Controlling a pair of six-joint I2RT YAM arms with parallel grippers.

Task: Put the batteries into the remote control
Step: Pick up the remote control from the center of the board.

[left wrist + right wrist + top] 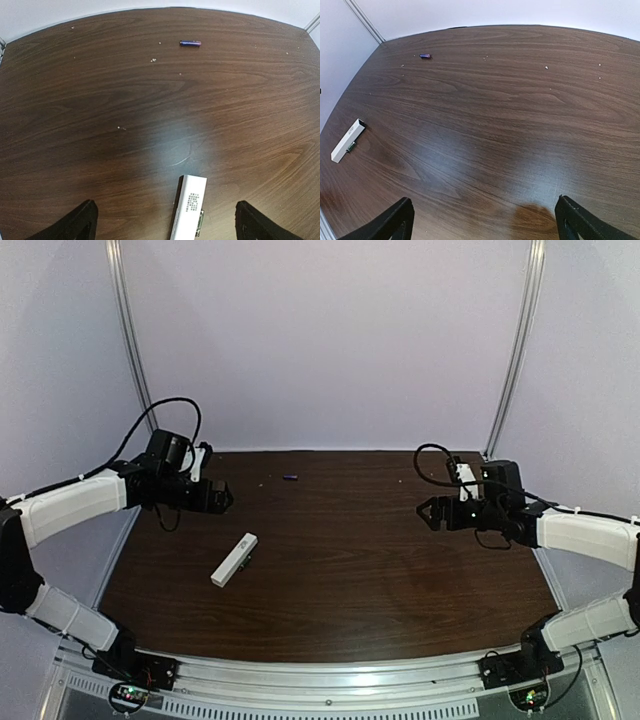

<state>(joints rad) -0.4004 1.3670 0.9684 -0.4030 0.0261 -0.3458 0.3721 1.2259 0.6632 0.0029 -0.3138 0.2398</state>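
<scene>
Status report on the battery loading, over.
Left gripper, right gripper open, empty. Remote control on table; one battery apart, near far edge; second against remote's right side. Nothing between them.

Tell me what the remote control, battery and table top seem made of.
Remote control: likely plastic, matte white, with flat faces and crisp edges. Battery: probably metal under a bluish-purple wrap, though it is too small to be sure. Table top: wood or wood-look laminate, with dark brown grain and a soft sheen.

Dark wood-grain table. Plain pale lilac wall behind and at both sides. Two slanted metal posts at back corners. Curved silver rail along near edge. Soft sheen on tabletop; few pale specks.
</scene>
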